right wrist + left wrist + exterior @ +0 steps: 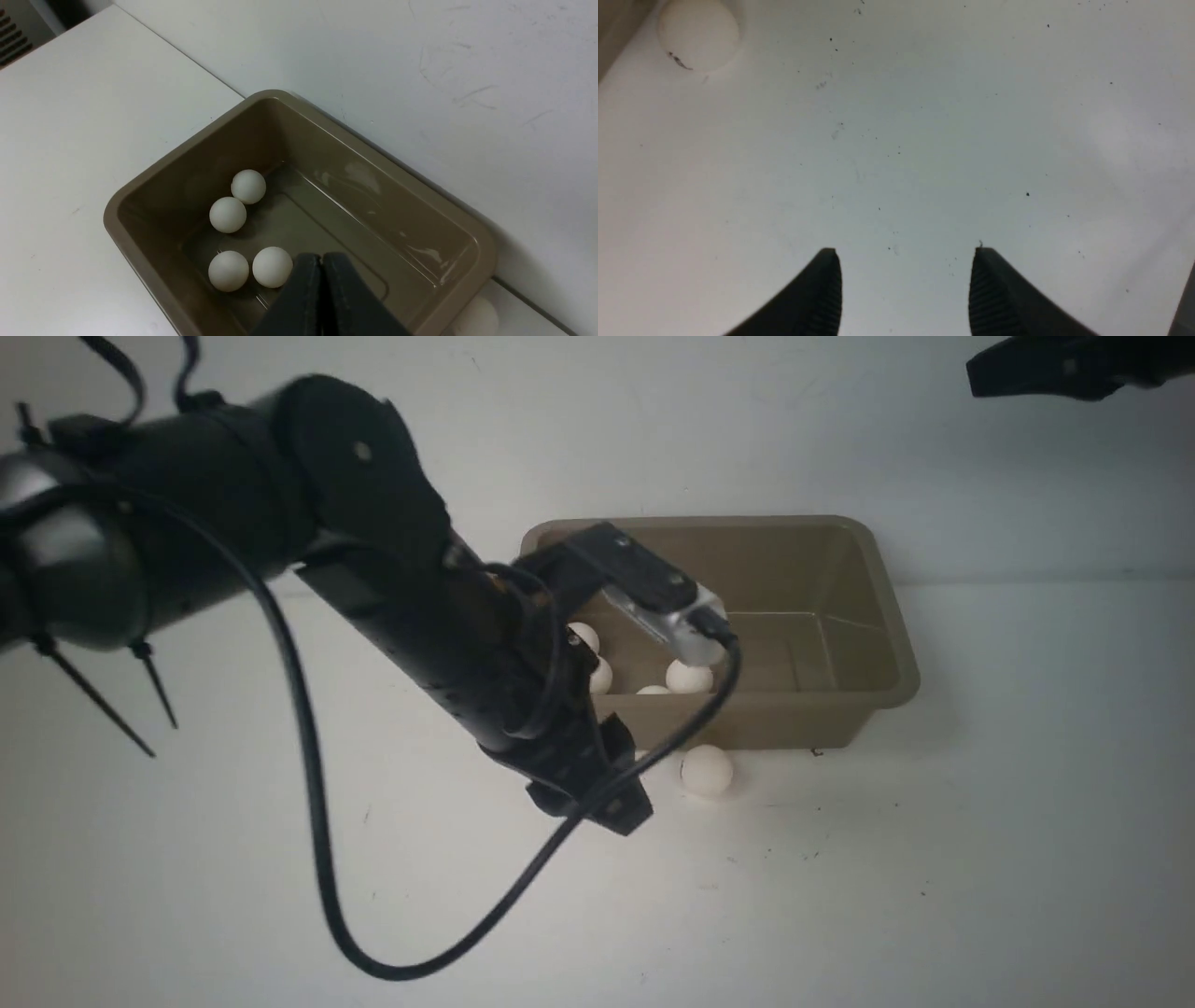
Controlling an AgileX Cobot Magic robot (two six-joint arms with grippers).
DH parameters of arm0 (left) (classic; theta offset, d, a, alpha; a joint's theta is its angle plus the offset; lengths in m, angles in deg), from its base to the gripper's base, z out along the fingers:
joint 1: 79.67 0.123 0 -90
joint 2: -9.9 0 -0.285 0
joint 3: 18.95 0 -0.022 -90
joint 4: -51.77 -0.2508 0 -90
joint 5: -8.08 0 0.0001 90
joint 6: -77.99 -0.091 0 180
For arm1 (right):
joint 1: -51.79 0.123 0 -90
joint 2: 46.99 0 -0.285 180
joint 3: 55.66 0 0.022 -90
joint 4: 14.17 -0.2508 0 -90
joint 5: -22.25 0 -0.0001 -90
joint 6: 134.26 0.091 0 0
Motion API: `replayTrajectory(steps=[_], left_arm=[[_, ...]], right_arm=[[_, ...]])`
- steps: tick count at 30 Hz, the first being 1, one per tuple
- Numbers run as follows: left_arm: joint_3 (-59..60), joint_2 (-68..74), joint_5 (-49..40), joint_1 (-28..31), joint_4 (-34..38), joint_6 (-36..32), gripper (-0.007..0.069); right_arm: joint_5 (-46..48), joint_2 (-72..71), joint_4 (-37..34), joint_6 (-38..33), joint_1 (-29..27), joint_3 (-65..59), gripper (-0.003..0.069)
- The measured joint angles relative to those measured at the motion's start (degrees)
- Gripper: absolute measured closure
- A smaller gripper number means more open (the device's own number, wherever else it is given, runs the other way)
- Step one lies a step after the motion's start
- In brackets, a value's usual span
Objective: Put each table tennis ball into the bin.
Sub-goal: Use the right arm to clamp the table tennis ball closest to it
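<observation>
Bin [794, 560] lies lengthwise along the wall [653, 429]; the loose ball [698, 35] bears an unreadable mark. Your left claw [906, 254] gapes empty; right claw [321, 257] is closed.

The left arm [439, 625] is angled forward and down; the fingers of the left gripper [906, 254] are held apart, those of the right gripper [321, 259] pressed together.

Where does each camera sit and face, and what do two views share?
Front: between the arms, facing forward and down at the bin; left arm dominates.
Left wrist: facing the table, open left end effector showing.
Right wrist: above the bin, looking in; shut right end effector showing.
Shared: front and left wrist both show the loose ball.
</observation>
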State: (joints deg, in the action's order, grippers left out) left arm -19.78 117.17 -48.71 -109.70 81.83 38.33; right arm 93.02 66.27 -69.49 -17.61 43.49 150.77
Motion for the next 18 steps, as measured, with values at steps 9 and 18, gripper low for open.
replayTrajectory(steps=[9, 18], left_arm=[[-0.04, 8.42, 6.92, -2.14, 4.75, 0.29, 0.0283], [-0.04, 13.29, 16.0, -3.28, 5.64, 2.73, 0.0241]], right_arm=[[0.0, 0.0, 0.0, 0.3, 0.0, 0.0, 0.0673], [0.0, 0.0, -0.86, 0.3, 0.0, 0.0, 0.0675]])
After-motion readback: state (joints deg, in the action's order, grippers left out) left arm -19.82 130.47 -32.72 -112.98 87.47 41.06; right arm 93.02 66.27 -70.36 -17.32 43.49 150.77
